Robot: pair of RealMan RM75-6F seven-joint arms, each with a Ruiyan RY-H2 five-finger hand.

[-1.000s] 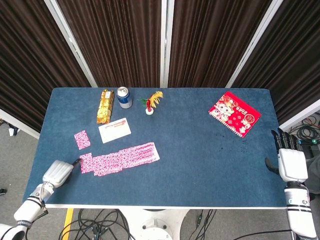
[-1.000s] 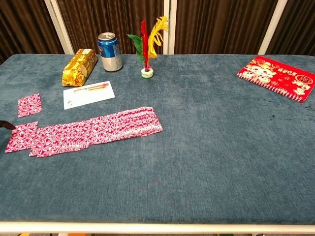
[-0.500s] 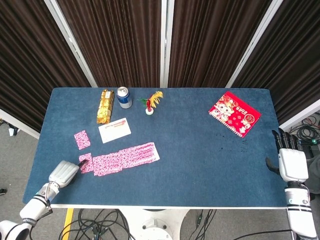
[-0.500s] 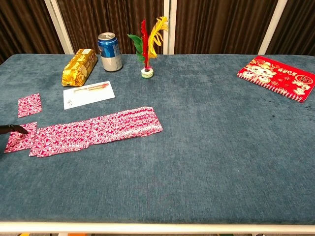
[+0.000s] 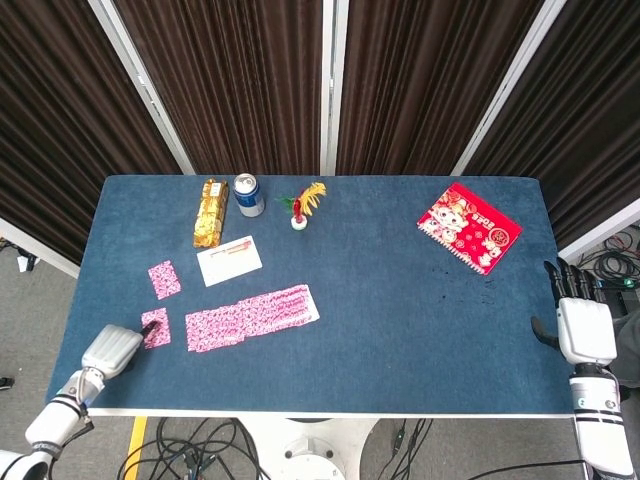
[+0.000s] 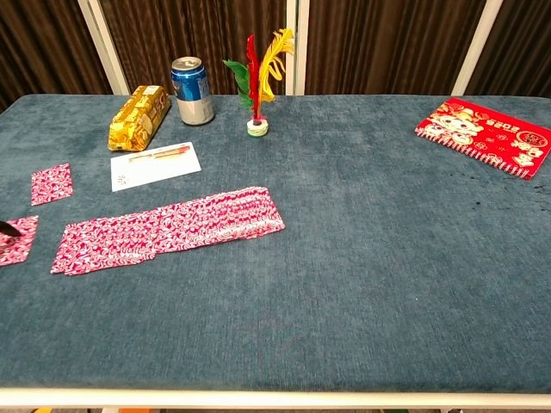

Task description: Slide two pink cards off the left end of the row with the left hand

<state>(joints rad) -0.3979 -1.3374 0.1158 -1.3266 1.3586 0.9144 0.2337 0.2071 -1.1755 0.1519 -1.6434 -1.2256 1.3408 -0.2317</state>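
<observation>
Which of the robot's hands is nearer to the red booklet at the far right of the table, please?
The right hand. It sits at the table's right edge, just nearer the camera than the red booklet. The left hand is at the opposite, near-left corner, touching a pink card.

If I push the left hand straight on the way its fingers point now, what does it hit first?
Probably the left end of the card row. The left hand points up and right, fingertip on the separated pink card; bare cloth lies between.

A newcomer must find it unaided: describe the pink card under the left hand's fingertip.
Start at the fanned row of pink cards on the blue table. Just off its left end, across a bare gap, lies one pink card, the left hand touching it. The other loose card lies farther back, untouched.
</observation>
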